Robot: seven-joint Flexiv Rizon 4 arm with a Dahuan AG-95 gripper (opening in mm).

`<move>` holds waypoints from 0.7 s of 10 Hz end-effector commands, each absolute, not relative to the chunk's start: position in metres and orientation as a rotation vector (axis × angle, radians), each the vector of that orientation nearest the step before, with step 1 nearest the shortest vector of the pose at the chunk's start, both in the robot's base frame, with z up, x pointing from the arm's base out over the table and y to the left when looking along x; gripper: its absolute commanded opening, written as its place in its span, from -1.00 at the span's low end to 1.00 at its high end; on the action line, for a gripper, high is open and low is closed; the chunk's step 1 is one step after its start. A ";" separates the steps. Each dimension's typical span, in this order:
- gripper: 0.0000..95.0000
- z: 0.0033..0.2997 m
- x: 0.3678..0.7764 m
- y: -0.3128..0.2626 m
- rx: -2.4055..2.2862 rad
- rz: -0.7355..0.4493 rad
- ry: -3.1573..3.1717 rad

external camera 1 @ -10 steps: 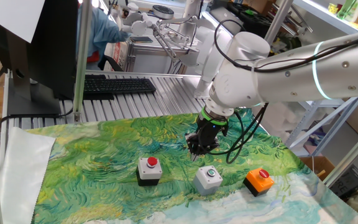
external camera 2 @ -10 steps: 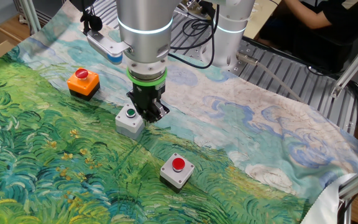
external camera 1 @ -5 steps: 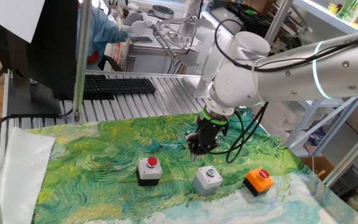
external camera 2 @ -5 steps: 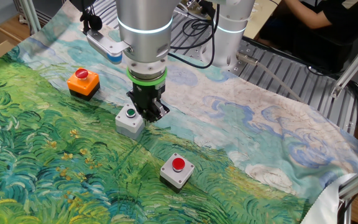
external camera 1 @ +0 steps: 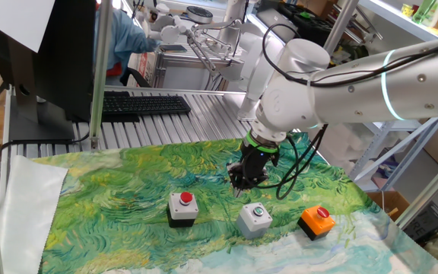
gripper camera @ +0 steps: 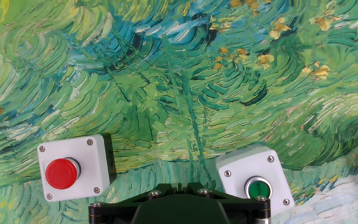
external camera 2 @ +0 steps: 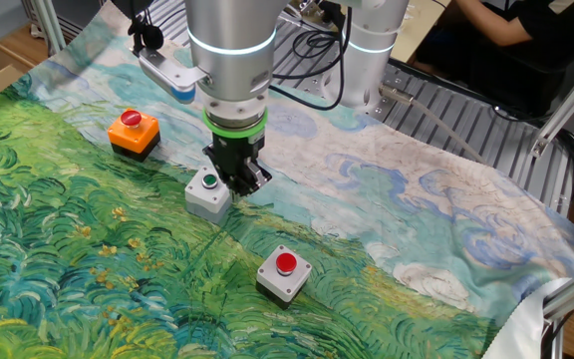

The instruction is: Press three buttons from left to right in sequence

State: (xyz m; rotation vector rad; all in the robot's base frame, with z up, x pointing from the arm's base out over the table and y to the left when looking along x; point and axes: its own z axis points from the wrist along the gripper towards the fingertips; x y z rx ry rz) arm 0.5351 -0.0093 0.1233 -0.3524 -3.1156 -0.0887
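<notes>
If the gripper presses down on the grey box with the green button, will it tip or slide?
The grey box looks squat and flat-based, so tipping seems unlikely. It sits on a wrinkled painted cloth, which probably grips it, though an off-centre push might shift it.

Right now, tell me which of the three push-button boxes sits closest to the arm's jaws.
The grey box with the green button. The gripper hangs right beside it, while the orange box with the red button and the black-and-white box with the red button sit farther off.
</notes>
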 end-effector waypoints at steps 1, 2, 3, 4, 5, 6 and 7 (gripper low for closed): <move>-1.00 0.123 0.535 -0.010 -0.360 -0.087 -3.117; -1.00 0.123 0.535 -0.010 -0.365 -0.086 -3.116; -1.00 0.123 0.535 -0.010 -0.376 -0.088 -3.112; -1.00 0.123 0.535 -0.010 -0.400 -0.088 -3.109; -1.00 0.123 0.535 -0.010 -0.404 -0.087 -3.110; -1.00 0.123 0.535 -0.010 -0.385 -0.085 -3.113; -1.00 0.123 0.535 -0.010 -0.383 -0.082 -3.114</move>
